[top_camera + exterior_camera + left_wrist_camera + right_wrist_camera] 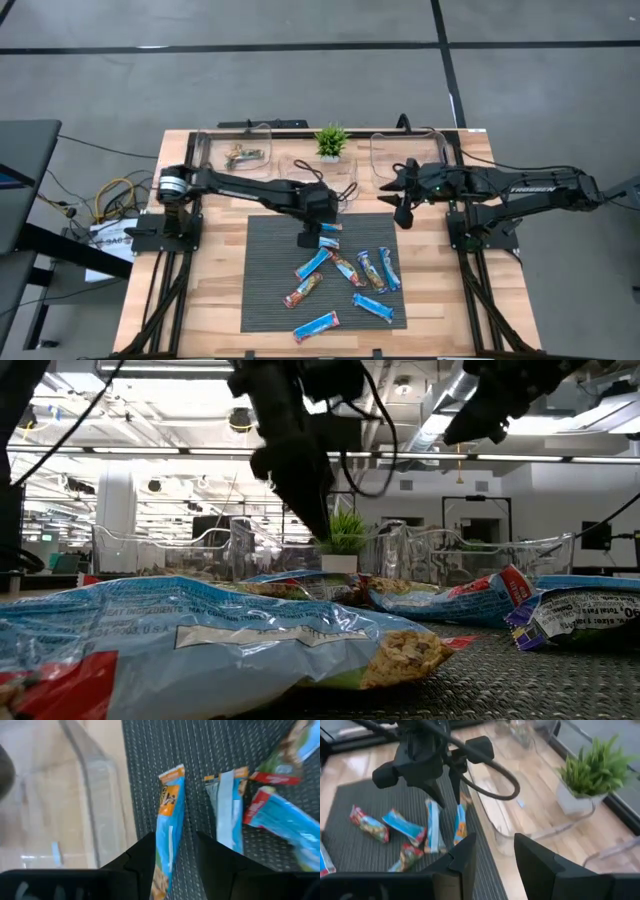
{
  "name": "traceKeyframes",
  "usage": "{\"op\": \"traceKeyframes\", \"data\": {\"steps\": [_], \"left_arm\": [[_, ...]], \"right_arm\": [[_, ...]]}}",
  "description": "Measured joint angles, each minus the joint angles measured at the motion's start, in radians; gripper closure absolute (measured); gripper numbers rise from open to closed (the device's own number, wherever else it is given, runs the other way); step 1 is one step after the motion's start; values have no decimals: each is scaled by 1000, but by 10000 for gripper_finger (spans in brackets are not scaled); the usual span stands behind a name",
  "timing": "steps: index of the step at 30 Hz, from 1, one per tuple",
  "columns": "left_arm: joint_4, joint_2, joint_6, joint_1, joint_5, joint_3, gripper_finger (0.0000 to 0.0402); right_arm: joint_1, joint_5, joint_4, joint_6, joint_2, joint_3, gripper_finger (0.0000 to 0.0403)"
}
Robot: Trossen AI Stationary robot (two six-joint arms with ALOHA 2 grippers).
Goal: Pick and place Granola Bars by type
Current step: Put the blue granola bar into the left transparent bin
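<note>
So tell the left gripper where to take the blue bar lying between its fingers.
Take the blue bar across its narrow width near the middle, from straight above. It lies flat on the dark mat, its long sides in line with the open left gripper fingers; the neighbouring bar lies apart.

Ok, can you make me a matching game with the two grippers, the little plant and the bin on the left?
Things:
1. left gripper
2. right gripper
3. potted plant
4. left bin

Places or states:
A. at the table's back edge
B. open over a blue bar at the mat's back edge
C. holds a wrapped bar
D. open and empty, near the mat's back right corner

Pairs: 1-B, 2-D, 3-A, 4-C
</note>
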Motion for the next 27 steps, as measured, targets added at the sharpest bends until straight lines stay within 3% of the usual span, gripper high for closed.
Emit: {"op": "traceKeyframes", "data": {"steps": [8, 11, 19, 22, 27], "left_arm": [[-11, 98, 35, 3, -3, 7, 276], [-7, 125, 37, 3, -61, 8, 276], [-13, 132, 26, 2, -101, 9, 280], [-24, 132, 1, 2, -90, 8, 305], [-23, 134, -1, -3, -93, 7, 379]], "right_arm": [[1, 15, -26, 17, 0, 0, 280], [1, 15, -26, 17, 0, 0, 280], [1, 16, -25, 17, 0, 0, 280], [1, 16, -25, 17, 0, 0, 280], [1, 16, -25, 17, 0, 0, 280]]}}
